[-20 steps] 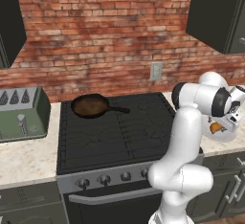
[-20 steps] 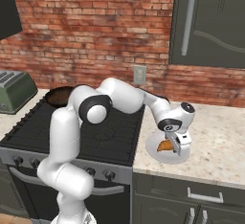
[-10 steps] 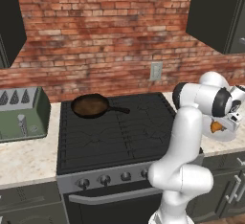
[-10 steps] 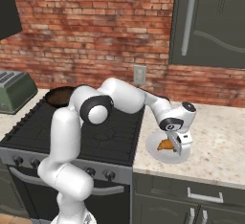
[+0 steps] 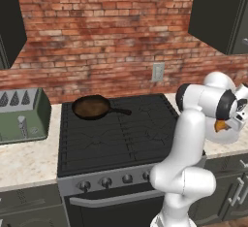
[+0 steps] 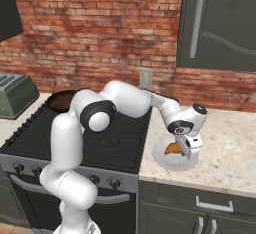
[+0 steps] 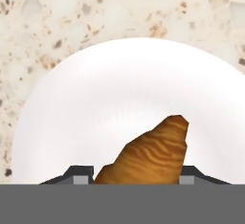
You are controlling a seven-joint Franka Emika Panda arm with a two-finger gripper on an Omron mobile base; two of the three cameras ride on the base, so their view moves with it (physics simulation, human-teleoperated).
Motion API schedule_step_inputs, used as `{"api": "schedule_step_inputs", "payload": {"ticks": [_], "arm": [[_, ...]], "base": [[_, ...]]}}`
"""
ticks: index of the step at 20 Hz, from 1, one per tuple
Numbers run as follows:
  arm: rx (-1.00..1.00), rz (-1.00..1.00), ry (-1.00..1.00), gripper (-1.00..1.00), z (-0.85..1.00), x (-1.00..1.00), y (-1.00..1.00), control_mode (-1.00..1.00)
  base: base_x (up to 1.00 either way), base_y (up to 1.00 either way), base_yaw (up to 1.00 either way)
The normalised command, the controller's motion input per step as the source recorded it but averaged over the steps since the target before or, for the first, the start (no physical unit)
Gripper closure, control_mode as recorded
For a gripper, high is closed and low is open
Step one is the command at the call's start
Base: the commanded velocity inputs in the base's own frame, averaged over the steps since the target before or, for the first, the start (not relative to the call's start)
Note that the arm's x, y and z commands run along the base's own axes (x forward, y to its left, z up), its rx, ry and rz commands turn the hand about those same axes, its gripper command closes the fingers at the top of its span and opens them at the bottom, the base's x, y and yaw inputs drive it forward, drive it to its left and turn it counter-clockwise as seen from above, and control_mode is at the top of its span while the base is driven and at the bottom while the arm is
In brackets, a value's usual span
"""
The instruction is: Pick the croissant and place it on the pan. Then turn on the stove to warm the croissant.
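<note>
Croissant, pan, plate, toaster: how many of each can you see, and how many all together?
Croissant: 1
Pan: 1
White plate: 1
Green toaster: 1
Total: 4

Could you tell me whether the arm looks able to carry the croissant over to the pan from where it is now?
Probably yes: the tool is shut on the croissant over the white plate, and the pan sits uncovered on the stove's back left grate.
</note>
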Motion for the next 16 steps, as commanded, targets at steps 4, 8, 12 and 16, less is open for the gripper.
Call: {"api": "schedule_step_inputs", "payload": {"ticks": [4,8,12,16], "arm": [[0.00,0.00,-0.05,1.00,0.47,-0.18,0.00,-1.00],[0.00,0.00,-0.06,1.00,0.45,-0.24,0.07,-1.00],[0.00,0.00,-0.03,1.00,0.39,-0.26,0.26,-1.00],[-0.01,0.00,-0.02,1.00,0.35,-0.24,0.45,-1.00]], "base": [[0.00,0.00,0.00],[0.00,0.00,0.00],[0.00,0.00,0.00],[0.00,0.00,0.00]]}}
